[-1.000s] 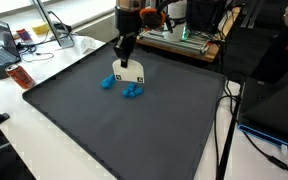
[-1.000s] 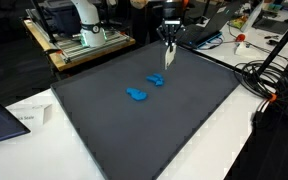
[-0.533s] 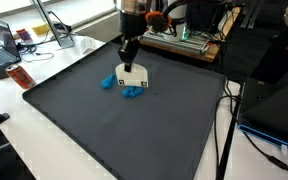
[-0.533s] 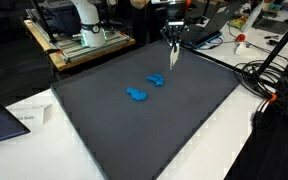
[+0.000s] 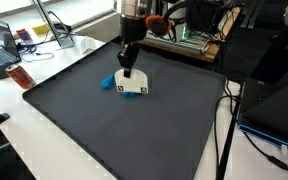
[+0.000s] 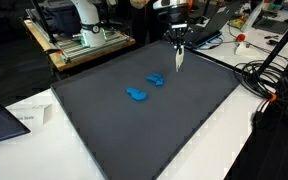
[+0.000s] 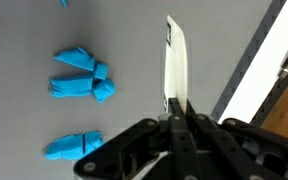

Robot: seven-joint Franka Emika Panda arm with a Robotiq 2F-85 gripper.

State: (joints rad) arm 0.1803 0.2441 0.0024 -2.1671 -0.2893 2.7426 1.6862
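End effector (image 7: 177, 106), white card (image 7: 174, 55) (in grip)

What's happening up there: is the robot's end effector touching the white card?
Touching. The wrist view shows the end effector shut on one end of the white card, with no gap between them.

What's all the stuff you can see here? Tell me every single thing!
Mat: one, dark grey, spread over the table.
Table: one, white, under the mat.
Crumpled pieces: two clear ones, blue, close together on the mat; the other is at.
Flat card: one, white with dark marks, hanging from the gripper over the mat.
Laptops: at least two, dark, on the table beside the mat.
Cables: several, black, past the table's edge.
Arm: one, black and white, above the mat's far side.
Gripper: one, black, shut on the flat card, near the blue pieces.
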